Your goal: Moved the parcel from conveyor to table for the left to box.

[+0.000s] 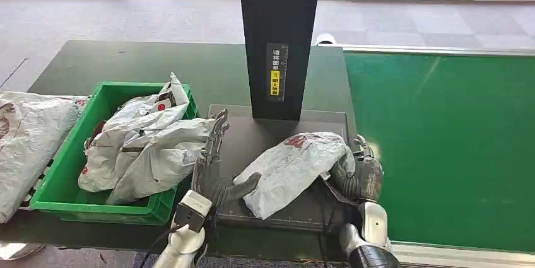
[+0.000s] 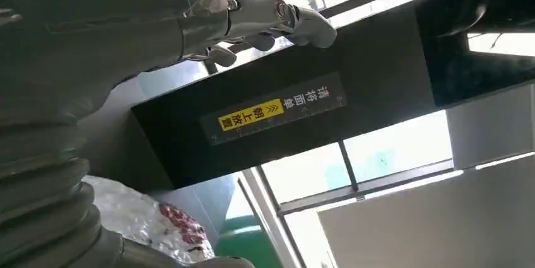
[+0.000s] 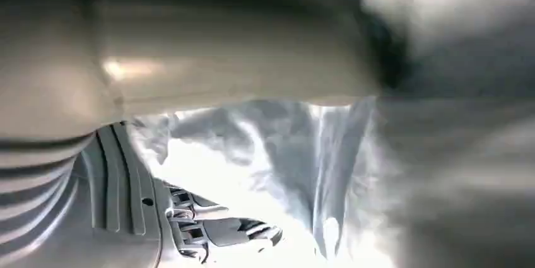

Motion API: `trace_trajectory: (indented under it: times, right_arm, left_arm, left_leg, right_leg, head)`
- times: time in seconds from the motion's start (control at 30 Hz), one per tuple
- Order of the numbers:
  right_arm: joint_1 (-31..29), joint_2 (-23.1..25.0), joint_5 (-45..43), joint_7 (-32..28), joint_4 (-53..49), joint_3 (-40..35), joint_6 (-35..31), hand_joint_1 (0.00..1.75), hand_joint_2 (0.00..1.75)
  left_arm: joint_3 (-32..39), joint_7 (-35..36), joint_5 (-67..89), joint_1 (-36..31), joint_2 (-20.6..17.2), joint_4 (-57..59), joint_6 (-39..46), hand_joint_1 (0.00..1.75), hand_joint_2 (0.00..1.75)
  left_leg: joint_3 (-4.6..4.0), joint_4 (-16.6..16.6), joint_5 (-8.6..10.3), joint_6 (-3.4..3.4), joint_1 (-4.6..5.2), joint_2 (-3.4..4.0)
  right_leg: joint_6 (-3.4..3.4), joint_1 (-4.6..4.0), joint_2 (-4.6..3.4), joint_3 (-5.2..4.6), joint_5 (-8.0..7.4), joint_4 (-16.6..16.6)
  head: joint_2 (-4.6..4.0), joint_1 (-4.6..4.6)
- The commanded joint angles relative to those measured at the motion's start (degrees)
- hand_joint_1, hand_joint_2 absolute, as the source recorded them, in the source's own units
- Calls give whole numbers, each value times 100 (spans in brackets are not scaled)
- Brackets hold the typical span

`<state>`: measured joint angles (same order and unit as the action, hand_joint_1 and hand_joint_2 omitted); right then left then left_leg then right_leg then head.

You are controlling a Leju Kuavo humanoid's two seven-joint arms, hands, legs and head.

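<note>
Grey-white plastic, crumpled and slick: noted as the skin of the parcel (image 1: 296,170). Lay across the dark plate (image 1: 252,135) at the foot of the black post (image 1: 277,41), already off the green belt (image 1: 441,154) on the right and not yet in the green crate (image 1: 63,180) on the left. Reached almost to the plate's near edge at its near-left corner.

Flanked by 2 hands. Left hand (image 1: 217,167) stood at the parcel's left side, fingers straight and apart, pointing far, thumb laid against the bag; nothing clasped. Right hand (image 1: 359,170) pressed against the parcel's right end, fingers curled at the film; could not tell whether truly clamped on it or merely resting.

Judged risky on 3 counts. Could slide off the near edge if pushed leftward by the right hand with so little hold on the left. Could sag and slip free if pinched by 1 loose layer of film instead of the bulk inside. Could roll back off the crate's heap of bags (image 1: 145,148), piled above the rim.
</note>
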<state>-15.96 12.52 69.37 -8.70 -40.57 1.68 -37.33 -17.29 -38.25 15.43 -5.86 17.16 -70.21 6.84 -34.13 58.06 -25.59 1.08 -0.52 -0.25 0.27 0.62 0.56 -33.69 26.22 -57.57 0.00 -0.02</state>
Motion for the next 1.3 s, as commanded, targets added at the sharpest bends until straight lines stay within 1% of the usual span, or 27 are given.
trace_trajectory:
  times: [0.03,0.07,0.13,0.2,0.27,0.3,0.43,0.5,0.57,0.6,0.7,0.8,0.93,1.0,1.03,1.1,1.13,1.17,1.23,1.3]
  right_arm:
    - [176,-167,-299,-275,-372,-69,326,0,0]
    - [147,-170,-325,-288,-315,-79,331,0,0]
    - [103,-166,-361,-315,-251,-99,316,0,0]
    - [90,-166,-405,-411,-264,-159,376,0,0]
    - [151,-184,-602,-652,-400,-252,703,0,0]
    - [171,-192,-638,-676,-436,-257,729,0,0]
    - [196,-209,-661,-679,-477,-259,741,0,0]
    - [227,-221,-666,-644,-527,-249,717,0,0]
    - [276,-244,-691,-627,-630,-216,745,0,0]
    - [296,-253,-703,-625,-665,-197,757,0,0]
    - [374,-267,-697,-627,-775,-157,780,0,0]
    - [414,-263,-694,-625,-814,-149,777,0,0]
    - [400,-256,-672,-617,-804,-171,792,0,0]
    - [386,-251,-671,-612,-792,-172,791,0,0]
    - [332,-240,-668,-644,-740,-196,809,0,0]
    - [253,-220,-658,-631,-684,-211,812,0,0]
    - [240,-214,-653,-617,-678,-219,813,0,0]
    - [242,-216,-645,-604,-689,-225,817,0,0]
    - [258,-217,-635,-592,-715,-234,822,0,0]
    - [258,-217,-635,-592,-715,-234,822,0,0]
  left_arm:
    - [21,-175,184,165,-1,63,14,0,175]
    - [-110,-175,560,121,-58,156,182,0,175]
    - [-208,-143,1071,55,-50,391,288,0,175]
    - [-242,-70,1478,-16,-27,663,390,0,175]
    - [-328,31,1872,-140,-4,1027,498,0,175]
    - [-413,192,2124,-188,-29,1136,569,0,175]
    - [-424,221,2233,-215,-15,1226,606,0,175]
    - [-612,559,2727,-300,-56,1426,653,0,175]
    - [-880,889,3432,-475,-54,1931,611,0,175]
    - [-999,979,3665,-566,-38,2219,568,0,175]
    - [-1090,1065,3954,-748,74,2860,670,0,175]
    - [-1083,1097,3993,-778,72,2926,694,0,175]
    - [-1062,1242,4108,-734,39,2825,595,0,175]
    - [-1060,1249,4116,-725,31,2823,585,0,175]
    - [-1120,1781,4446,-752,6,2925,591,0,175]
    - [-1111,1941,4590,-756,15,3081,530,0,175]
    - [-1103,2008,4655,-761,20,3149,547,54,175]
    - [-1097,2148,4754,-769,30,3209,619,175,175]
    - [-1057,2281,4872,-784,50,3266,669,175,175]
    - [-1057,2281,4872,-784,50,3266,669,175,175]
  left_leg:
    - [20,-16,-3,-5,4,2]
    - [10,-8,-3,-4,1,-2]
    - [26,-22,-2,-6,6,5]
    - [23,-18,-2,-6,4,4]
    - [21,-18,1,-6,4,1]
    - [13,-10,0,-4,4,-4]
    - [10,-9,0,-4,2,-5]
    - [8,-8,0,-3,3,-3]
    - [20,-18,1,-5,4,-2]
    - [13,-11,1,-5,4,-12]
    - [18,-15,3,-6,5,-19]
    - [5,-5,0,-4,2,-10]
    - [14,-14,1,-5,5,-9]
    - [2,-3,-1,-3,1,-5]
    - [8,-8,0,-5,2,-5]
    - [6,-6,-1,-4,1,-4]
    - [13,-11,0,-5,5,4]
    - [7,-7,-1,-4,4,4]
    - [14,-9,-2,-5,2,7]
    - [3,-3,-1,-3,1,-1]
  right_leg:
    - [-1,3,-3,20,2,16]
    - [0,0,1,12,2,9]
    - [0,4,-7,25,1,21]
    - [0,4,-6,23,0,19]
    - [0,4,-2,20,-1,17]
    - [1,4,3,14,1,10]
    - [0,3,4,12,0,10]
    - [0,4,3,8,1,7]
    - [-2,4,1,19,0,18]
    - [0,4,11,15,3,12]
    - [1,5,17,21,3,16]
    - [1,3,9,5,2,8]
    - [-1,5,2,12,0,15]
    - [0,1,-1,-2,1,5]
    - [0,1,-1,5,-1,12]
    - [0,1,-2,3,0,9]
    - [0,4,-11,5,-2,11]
    - [0,4,-10,0,-1,7]
    - [0,1,-14,9,-3,12]
    - [0,1,-4,2,0,6]
  head:
    - [0,0]
    - [0,0]
    - [0,0]
    - [0,0]
    - [0,0]
    - [0,0]
    - [0,0]
    - [0,0]
    - [0,0]
    - [0,0]
    - [0,0]
    - [0,0]
    - [0,0]
    - [0,0]
    - [0,0]
    - [0,0]
    - [0,0]
    - [0,0]
    - [0,0]
    - [0,0]
